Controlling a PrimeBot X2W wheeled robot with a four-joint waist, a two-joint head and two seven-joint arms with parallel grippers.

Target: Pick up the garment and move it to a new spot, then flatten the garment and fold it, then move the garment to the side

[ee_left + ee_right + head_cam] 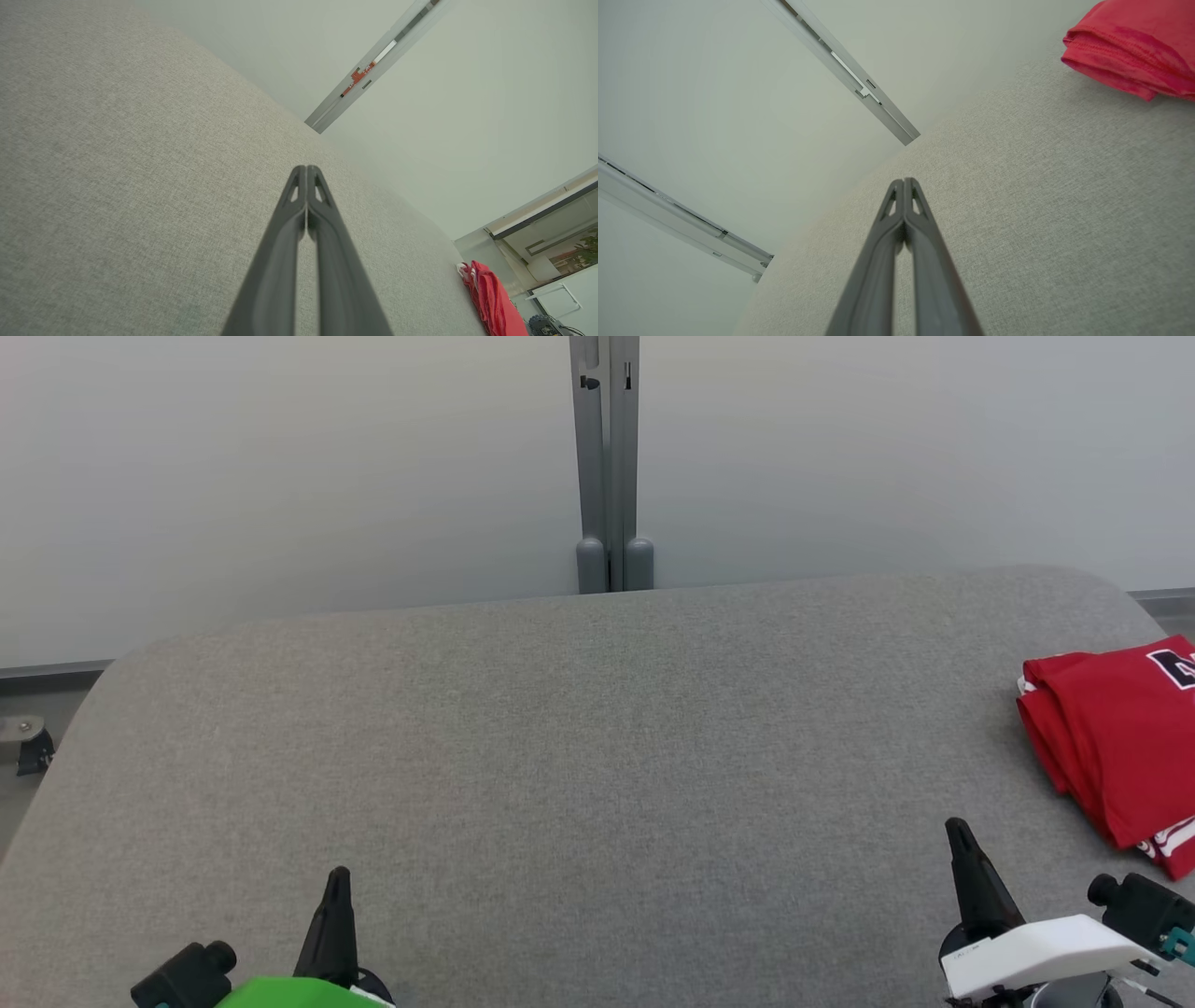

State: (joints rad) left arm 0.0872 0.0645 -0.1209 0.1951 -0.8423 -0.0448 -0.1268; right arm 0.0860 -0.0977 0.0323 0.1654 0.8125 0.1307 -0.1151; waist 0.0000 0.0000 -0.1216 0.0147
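A big grey table (pixel 560 756) covered in soft cloth is seen, with a pale wall (pixel 280 476) behind it. A grey post (pixel 611 467) is set against the wall at twelve o'clock. The red garment (pixel 1111 737) is found at three o'clock, close to the table's edge, and part of it is cut off by the side of the head view. It is folded into a neat pile, with a bit of a black letter on top and white stripes at its near end.

The left gripper (pixel 338 882) is seen at seven o'clock and the right gripper (pixel 957 831) at five o'clock. The jaws of each are pressed tight together, and nothing is held in them. The right gripper is near the garment but is not touching it. The left one is well apart from it.

The job looks nearly done, since the garment is folded and put to the side. To finish well, the pile should be left alone so the folds are not pulled open. It cannot be told whether the pile is hanging over the edge, so that should be checked. If a nudge is needed, it is best given gently, so all the layers are slid together.
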